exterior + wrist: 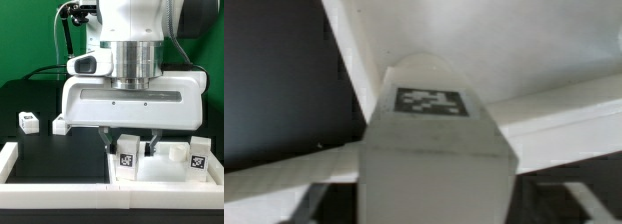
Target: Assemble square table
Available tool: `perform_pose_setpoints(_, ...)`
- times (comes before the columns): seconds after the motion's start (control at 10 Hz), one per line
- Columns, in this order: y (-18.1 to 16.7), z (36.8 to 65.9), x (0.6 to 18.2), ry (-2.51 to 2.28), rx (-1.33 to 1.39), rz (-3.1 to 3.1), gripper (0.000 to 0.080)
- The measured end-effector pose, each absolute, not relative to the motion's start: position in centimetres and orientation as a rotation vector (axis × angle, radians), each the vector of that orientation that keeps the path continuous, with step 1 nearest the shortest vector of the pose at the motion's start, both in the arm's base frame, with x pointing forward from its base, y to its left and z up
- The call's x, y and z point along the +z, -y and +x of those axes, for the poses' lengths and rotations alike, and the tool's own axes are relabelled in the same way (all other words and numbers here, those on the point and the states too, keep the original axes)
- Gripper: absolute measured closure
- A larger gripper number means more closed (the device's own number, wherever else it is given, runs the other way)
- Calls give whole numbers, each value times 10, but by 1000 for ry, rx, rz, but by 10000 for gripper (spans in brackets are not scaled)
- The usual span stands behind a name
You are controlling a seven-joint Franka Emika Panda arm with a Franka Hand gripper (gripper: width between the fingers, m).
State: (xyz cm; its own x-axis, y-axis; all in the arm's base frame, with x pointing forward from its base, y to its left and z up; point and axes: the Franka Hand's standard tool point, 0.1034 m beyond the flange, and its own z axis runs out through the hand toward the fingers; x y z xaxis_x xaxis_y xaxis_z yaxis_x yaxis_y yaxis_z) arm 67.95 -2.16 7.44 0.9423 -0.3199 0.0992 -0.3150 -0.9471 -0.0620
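Observation:
The white square tabletop (160, 172) lies at the front of the exterior view's right. A white tagged leg (127, 151) stands upright at its left end, and one more tagged leg stands on it further right. My gripper (129, 143) is lowered over the left leg, one finger on each side. In the wrist view that leg (434, 110) fills the middle. Dark gaps separate it from the fingers (315, 198), so the gripper is open around it. The tabletop's rim (562, 110) shows behind the leg.
A small white tagged leg (28, 122) and another white part (60, 125) lie on the black mat at the exterior view's left. The low white border wall (50, 170) runs along the front and left. The arm's body hides the table behind it.

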Motion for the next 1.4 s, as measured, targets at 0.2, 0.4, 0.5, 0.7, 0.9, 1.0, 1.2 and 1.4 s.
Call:
perform_pose_setpoints(0.2, 21, 679, 74, -754, -158, -2989, 511)
perform_pose_setpoints(0.4, 18, 676, 72, -1083, -172, -2885, 511)
perform_pose_setpoints(0.5, 18, 674, 73, -1392, -158, -2756, 511)
perform_pose_setpoints(0.7, 19, 671, 72, -1949, -82, -2386, 511)
perform_pose_setpoints(0.9, 25, 668, 72, -2234, 6, -2063, 510)
perform_pose_setpoints(1.0, 27, 668, 72, -2243, 10, -2057, 510)
perform_pose_setpoints(1.2, 23, 666, 70, -2160, 2, -2160, 498)
perform_pose_setpoints(1.4, 1, 658, 61, -1703, -65, -2614, 190)
